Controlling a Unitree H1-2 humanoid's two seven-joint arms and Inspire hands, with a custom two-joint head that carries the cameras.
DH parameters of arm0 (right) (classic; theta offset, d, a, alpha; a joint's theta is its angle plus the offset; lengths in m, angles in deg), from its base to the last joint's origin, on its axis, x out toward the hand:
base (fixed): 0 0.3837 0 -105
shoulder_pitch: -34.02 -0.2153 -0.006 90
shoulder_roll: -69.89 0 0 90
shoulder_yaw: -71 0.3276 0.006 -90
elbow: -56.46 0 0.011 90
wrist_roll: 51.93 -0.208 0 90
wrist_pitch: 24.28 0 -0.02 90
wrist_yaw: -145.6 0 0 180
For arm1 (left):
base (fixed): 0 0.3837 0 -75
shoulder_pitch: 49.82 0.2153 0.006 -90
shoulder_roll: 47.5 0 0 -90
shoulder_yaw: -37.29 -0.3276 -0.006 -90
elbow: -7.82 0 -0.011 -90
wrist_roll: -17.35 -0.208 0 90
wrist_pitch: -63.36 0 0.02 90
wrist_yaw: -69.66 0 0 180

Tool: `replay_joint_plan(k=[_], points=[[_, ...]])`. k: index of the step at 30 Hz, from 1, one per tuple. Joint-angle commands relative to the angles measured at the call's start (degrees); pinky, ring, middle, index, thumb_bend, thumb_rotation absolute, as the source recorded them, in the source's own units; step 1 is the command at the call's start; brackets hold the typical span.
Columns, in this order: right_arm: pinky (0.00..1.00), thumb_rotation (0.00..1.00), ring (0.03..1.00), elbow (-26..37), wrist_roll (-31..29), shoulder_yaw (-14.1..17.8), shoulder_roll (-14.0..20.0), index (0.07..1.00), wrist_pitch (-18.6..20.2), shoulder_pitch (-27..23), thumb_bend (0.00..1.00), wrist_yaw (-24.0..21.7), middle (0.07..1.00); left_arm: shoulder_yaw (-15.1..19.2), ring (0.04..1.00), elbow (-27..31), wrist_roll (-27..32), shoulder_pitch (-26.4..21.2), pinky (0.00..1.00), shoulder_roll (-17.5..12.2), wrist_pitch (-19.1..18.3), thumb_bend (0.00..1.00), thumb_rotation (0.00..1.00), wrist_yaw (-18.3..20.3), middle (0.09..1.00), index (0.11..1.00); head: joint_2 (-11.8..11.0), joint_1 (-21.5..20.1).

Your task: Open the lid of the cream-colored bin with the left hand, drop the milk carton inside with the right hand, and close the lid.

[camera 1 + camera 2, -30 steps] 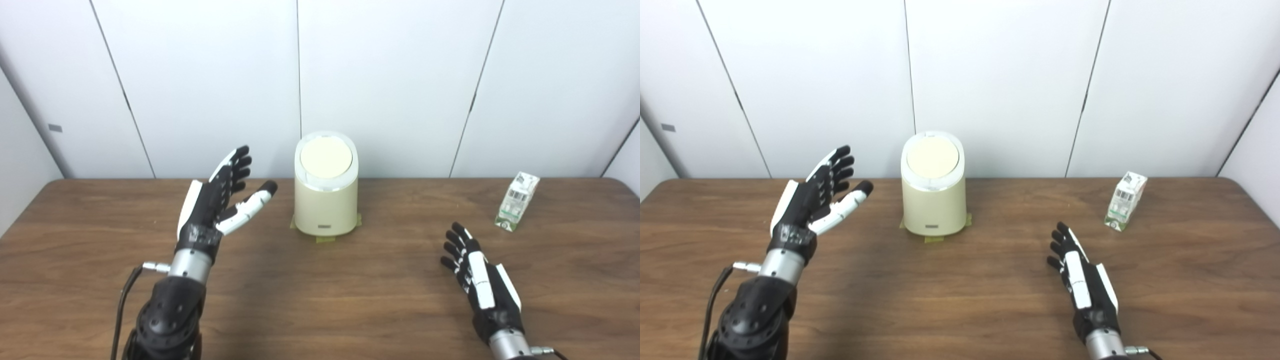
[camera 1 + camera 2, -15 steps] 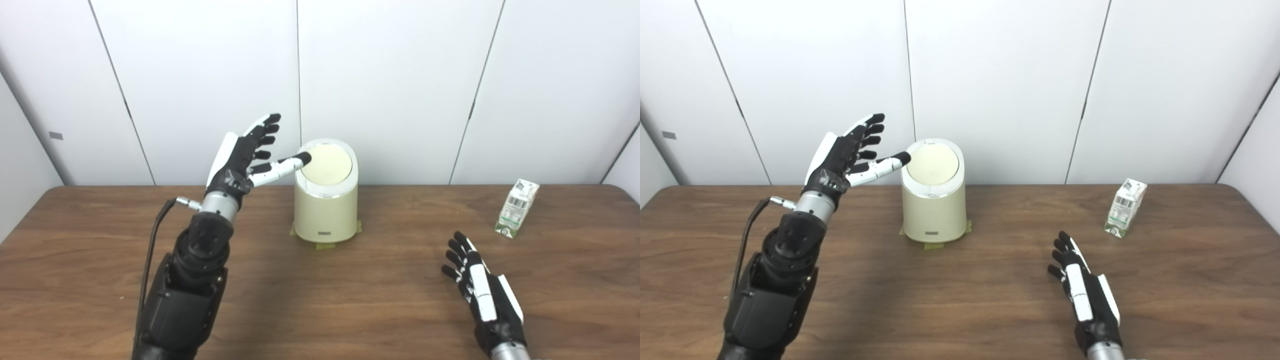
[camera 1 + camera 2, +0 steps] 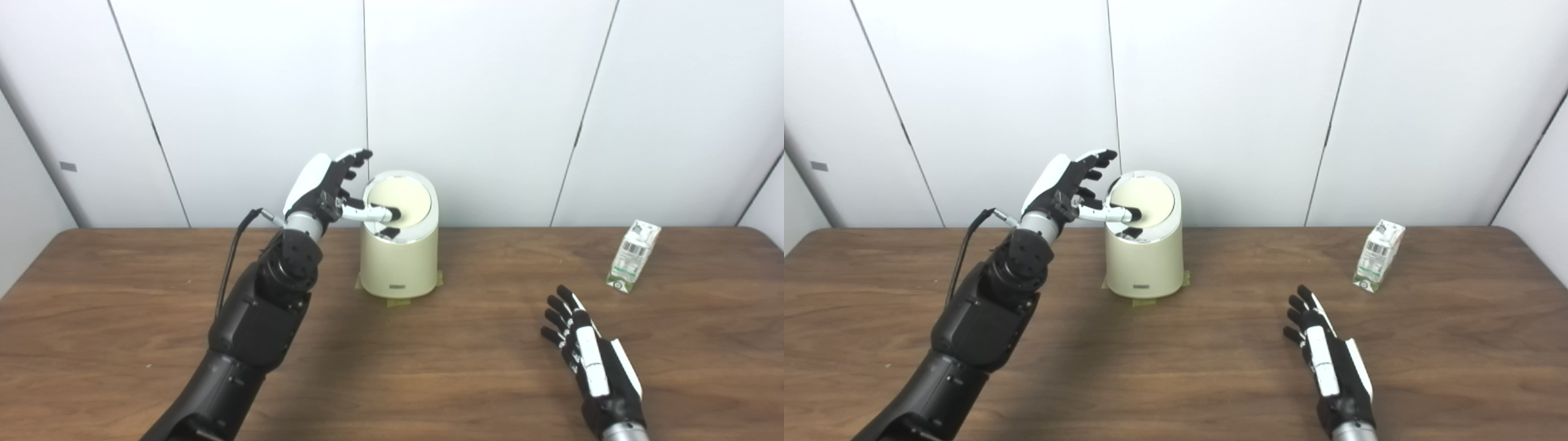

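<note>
The cream-colored bin [image 3: 399, 257] stands at the back middle of the wooden table, its round lid [image 3: 407, 199] flat on top. My left hand [image 3: 331, 187] is raised at the bin's left, open, its fingers apart above the lid's left edge and its thumb resting on the lid's front part. The milk carton [image 3: 633, 255] stands upright at the far right, apart from both hands. My right hand [image 3: 588, 361] lies open, fingers spread, low over the table at the front right, well short of the carton.
White wall panels [image 3: 490, 92] rise just behind the bin and carton. Yellow tape [image 3: 398, 298] marks the bin's base. A cable [image 3: 236, 245] hangs from my left wrist. The brown table [image 3: 429, 367] spreads between my arms.
My left hand has reached right to the bin, its thumb now over the lid. The view tilted slightly early on. My right hand has stayed in place.
</note>
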Motion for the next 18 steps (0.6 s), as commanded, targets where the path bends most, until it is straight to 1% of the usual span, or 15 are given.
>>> replay_joint_plan(k=[1,4,8,11,14,18], points=[[0.85,1.0,0.924,1.4,0.2,-0.6,-0.3,0.951,0.6,0.1,0.62,-0.4,0.927,-0.2,0.873,-0.6,-1.5,-4.9,0.71,0.1,2.3,0.88,0.12,-1.9,0.901,0.887,0.2,0.0],[0.84,1.0,0.919,1.5,0.6,-0.9,-0.4,0.949,0.6,0.0,0.61,-0.2,0.924,-1.0,0.887,-2.0,-2.5,-5.5,0.74,0.1,2.3,0.87,0.1,-1.9,0.903,0.894,0.4,-0.2],[0.83,1.0,0.912,2.5,1.1,-1.3,-0.5,0.948,1.4,0.3,0.62,0.0,0.921,-2.7,0.882,-2.6,-5.0,-6.0,0.74,-0.6,2.4,0.88,0.08,-2.1,0.898,0.897,0.7,-0.2],[0.83,1.0,0.914,3.1,1.2,-1.5,-0.6,0.952,2.1,0.3,0.62,0.1,0.922,-3.8,0.888,-3.0,-6.5,-6.1,0.74,-1.3,3.2,0.88,0.06,-2.1,0.899,0.896,0.9,-0.3],[0.83,1.0,0.913,3.4,1.5,-1.7,-0.7,0.95,2.3,0.4,0.62,0.3,0.92,-3.9,0.892,-2.6,-7.2,-6.3,0.75,-1.4,2.3,0.88,0.05,-1.8,0.901,0.901,1.0,-0.4],[0.83,1.0,0.913,3.7,1.7,-2.0,-0.6,0.954,2.7,0.4,0.62,0.2,0.923,-4.2,0.87,-2.6,-8.3,-6.6,0.73,-1.8,1.7,0.88,0.02,-1.5,0.889,0.899,1.1,-0.4]])
